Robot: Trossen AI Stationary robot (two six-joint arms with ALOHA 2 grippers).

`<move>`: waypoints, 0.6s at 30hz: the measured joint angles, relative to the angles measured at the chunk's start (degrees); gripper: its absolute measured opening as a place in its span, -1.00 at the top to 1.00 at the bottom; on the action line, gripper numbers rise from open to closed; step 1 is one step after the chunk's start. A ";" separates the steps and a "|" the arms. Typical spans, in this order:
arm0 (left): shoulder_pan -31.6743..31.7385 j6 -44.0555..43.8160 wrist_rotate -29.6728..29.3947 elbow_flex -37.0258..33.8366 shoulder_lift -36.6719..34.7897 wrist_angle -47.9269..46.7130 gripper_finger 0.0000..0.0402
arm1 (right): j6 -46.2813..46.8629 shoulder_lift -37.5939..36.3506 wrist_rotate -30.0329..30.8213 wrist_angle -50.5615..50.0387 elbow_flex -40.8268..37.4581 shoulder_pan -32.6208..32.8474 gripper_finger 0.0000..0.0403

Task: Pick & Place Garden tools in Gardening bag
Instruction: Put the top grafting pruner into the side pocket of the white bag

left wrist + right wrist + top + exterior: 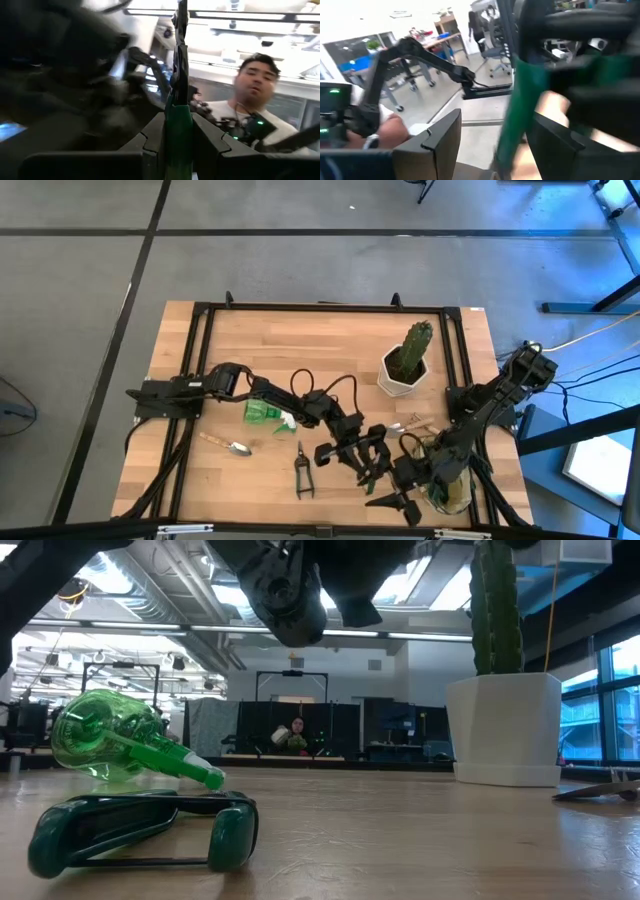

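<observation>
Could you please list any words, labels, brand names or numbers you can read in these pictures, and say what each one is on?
None can be read.
Spray bottle: no label showing.
White pot: plain, no print.
Pruning shears on the table: no marking visible.
Shears in the left gripper: no marking visible.
Room behind: too blurred to tell whether any signs are there.

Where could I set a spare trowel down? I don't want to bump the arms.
The far strip of the table, behind the spray bottle and beside the cactus pot, is bare. So is the near-left corner, in front of the trowel. It is crowded from the shears rightward, where both arms meet.
</observation>
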 joint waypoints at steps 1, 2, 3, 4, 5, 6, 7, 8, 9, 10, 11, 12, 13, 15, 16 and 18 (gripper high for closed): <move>-0.01 0.22 -0.17 -0.09 0.00 -0.13 0.71 | 0.08 0.01 0.07 -0.84 0.45 -0.13 -0.08; -0.14 0.40 -0.07 -0.20 0.00 -0.15 0.71 | 0.09 0.01 0.50 -1.77 0.82 -0.14 -0.08; -0.35 0.44 -0.03 -0.23 0.00 -0.16 0.71 | 0.07 0.01 0.73 -2.37 1.04 -0.10 -0.08; -0.49 0.48 0.11 -0.26 0.00 -0.18 0.71 | 0.08 0.01 0.67 -2.71 1.18 -0.10 -0.08; -0.54 0.53 0.42 -0.26 0.00 -0.16 0.71 | 0.07 0.01 0.68 -2.96 1.37 -0.10 -0.08; -0.55 0.56 0.64 -0.26 0.00 0.01 0.71 | 0.06 0.01 0.69 -2.99 1.50 -0.10 -0.08; -0.67 0.58 1.02 -0.26 0.00 0.20 0.71 | -0.03 0.01 0.69 -2.90 1.56 -0.12 -0.08; -0.67 0.58 1.33 -0.26 0.00 0.20 0.71 | -0.21 0.01 0.71 -2.80 1.56 -0.12 -0.08; -0.69 0.58 1.70 -0.26 0.00 0.18 0.71 | -0.36 0.00 0.62 -2.71 1.56 -0.08 -0.08; -0.70 0.58 2.39 -0.26 0.00 0.19 0.71 | -0.56 -0.17 0.35 -2.69 1.56 0.04 -0.08; -0.71 0.58 2.95 -0.26 0.00 0.32 0.71 | -0.58 -0.48 0.26 -2.69 1.56 0.28 -0.08; -0.72 0.59 3.36 -0.26 -0.01 0.34 0.71 | -0.59 -0.75 0.26 -2.61 1.56 0.37 -0.08; -0.72 0.79 3.85 -0.25 -0.02 0.35 0.71 | -0.60 -0.85 0.25 -2.26 1.58 0.41 -0.08; -0.72 1.13 4.43 -0.24 -0.02 0.23 0.71 | -0.64 -0.88 0.19 -2.32 1.58 0.41 -0.08; -0.72 1.15 4.43 -0.24 -0.02 0.17 0.71 | -0.66 -0.88 0.25 -2.34 1.58 0.41 -0.08; -0.71 1.15 4.43 -0.25 -0.02 0.19 0.71 | -1.00 -0.93 0.46 -2.23 1.58 0.41 -0.06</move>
